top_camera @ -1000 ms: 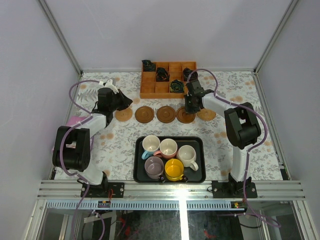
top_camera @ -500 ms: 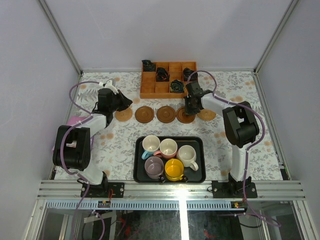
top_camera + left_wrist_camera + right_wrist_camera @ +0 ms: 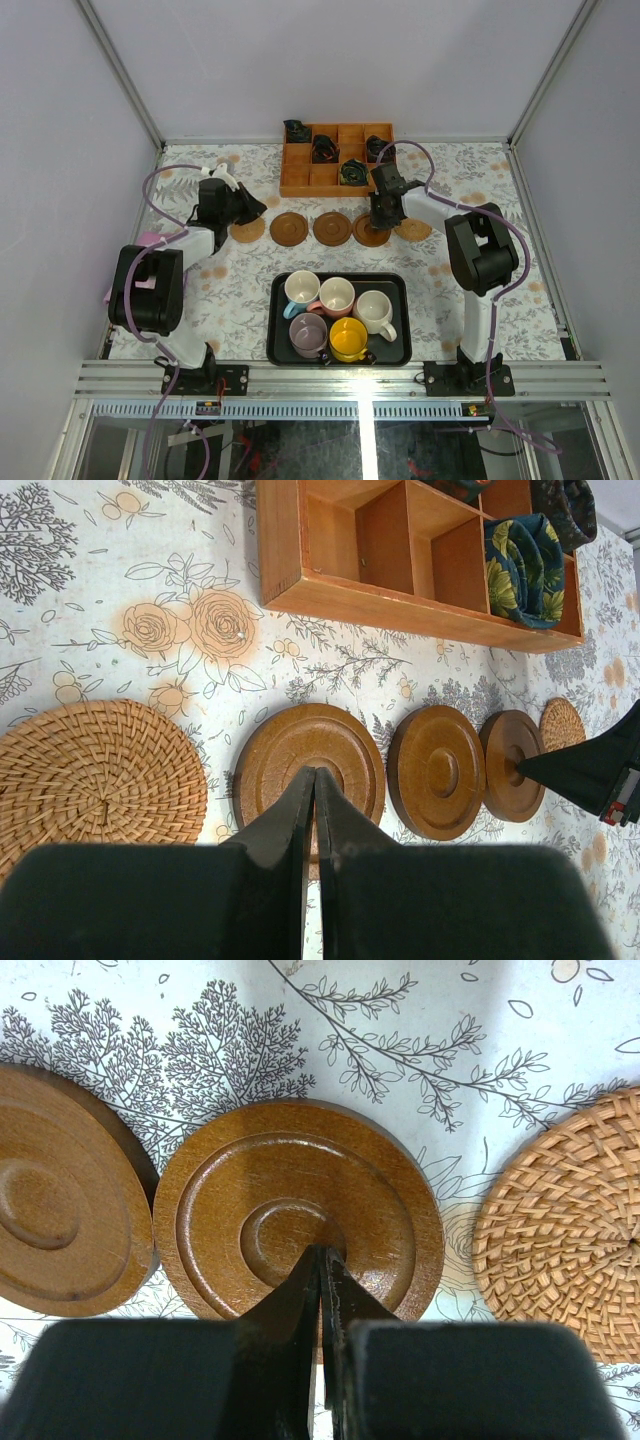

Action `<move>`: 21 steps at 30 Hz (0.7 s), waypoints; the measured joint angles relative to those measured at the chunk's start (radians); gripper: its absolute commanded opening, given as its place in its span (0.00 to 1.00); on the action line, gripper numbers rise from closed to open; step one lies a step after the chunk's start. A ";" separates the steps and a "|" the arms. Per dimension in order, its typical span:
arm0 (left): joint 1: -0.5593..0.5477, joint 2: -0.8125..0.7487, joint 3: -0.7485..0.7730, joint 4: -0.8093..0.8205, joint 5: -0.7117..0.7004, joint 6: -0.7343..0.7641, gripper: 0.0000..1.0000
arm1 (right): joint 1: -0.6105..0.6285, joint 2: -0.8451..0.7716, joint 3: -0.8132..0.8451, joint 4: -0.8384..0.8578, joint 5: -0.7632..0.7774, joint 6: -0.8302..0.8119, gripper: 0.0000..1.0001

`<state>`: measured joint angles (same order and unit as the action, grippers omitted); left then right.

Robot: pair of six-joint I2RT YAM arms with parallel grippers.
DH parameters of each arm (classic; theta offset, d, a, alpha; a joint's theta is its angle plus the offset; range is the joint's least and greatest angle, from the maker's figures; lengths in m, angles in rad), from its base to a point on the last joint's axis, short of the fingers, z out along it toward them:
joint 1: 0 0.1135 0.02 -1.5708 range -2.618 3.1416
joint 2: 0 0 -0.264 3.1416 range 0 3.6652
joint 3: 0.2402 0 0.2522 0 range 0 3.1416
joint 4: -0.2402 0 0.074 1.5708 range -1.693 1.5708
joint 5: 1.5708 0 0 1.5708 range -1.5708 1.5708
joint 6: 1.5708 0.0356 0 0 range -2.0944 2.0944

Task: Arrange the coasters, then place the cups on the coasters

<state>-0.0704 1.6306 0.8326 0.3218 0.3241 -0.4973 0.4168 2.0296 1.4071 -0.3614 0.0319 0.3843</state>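
Note:
Five coasters lie in a row across the table: tan woven point(image 3: 247, 229), three dark brown point(image 3: 290, 228) point(image 3: 332, 228) point(image 3: 371, 233), tan woven point(image 3: 412, 229). My left gripper point(image 3: 257, 209) point(image 3: 315, 772) is shut and empty, its tips in the air behind and left of the leftmost brown coaster point(image 3: 290, 738). My right gripper point(image 3: 377, 217) point(image 3: 320, 1250) is shut and empty, with its tips at the middle of the rightmost brown coaster point(image 3: 290, 1185). Five cups stand in the black tray point(image 3: 402, 287): light blue point(image 3: 301, 289), pink point(image 3: 336, 296), cream point(image 3: 373, 311), mauve point(image 3: 308, 333), yellow point(image 3: 348, 340).
An orange wooden grid box point(image 3: 300, 178) point(image 3: 330, 590) with dark bundles stands just behind the coaster row. A pink object point(image 3: 147, 243) lies at the table's left edge. Grey walls and metal frame posts enclose the table.
My right gripper has crept slightly left over the rightmost brown coaster. The left arm has barely shifted. Both grippers stay shut.

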 measured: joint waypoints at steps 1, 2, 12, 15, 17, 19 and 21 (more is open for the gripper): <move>0.000 0.002 0.000 0.000 0.002 0.000 0.00 | 0.001 -0.001 -0.001 0.001 0.005 0.002 0.00; 0.000 0.005 0.000 0.000 0.005 0.000 0.00 | 0.002 -0.002 -0.003 0.003 0.011 0.005 0.00; 0.000 0.019 0.000 0.000 0.020 0.000 0.00 | 0.002 -0.008 -0.010 0.003 0.055 0.016 0.00; 0.000 0.020 0.000 0.001 0.021 0.000 0.00 | 0.002 -0.008 -0.010 0.003 0.055 0.016 0.00; 0.000 0.020 0.000 0.000 0.021 0.000 0.00 | 0.002 -0.008 -0.010 0.003 0.055 0.016 0.00; 0.000 0.020 0.000 0.000 0.021 0.001 0.00 | 0.002 -0.008 -0.010 0.003 0.054 0.016 0.00; 0.000 0.020 0.000 0.000 0.020 0.001 0.00 | 0.002 -0.009 -0.010 0.002 0.053 0.015 0.00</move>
<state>-0.0704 1.6508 0.8330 0.3222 0.3443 -0.4961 0.4191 2.0205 1.3972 -0.3595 0.0853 0.3996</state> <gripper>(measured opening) 0.001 0.010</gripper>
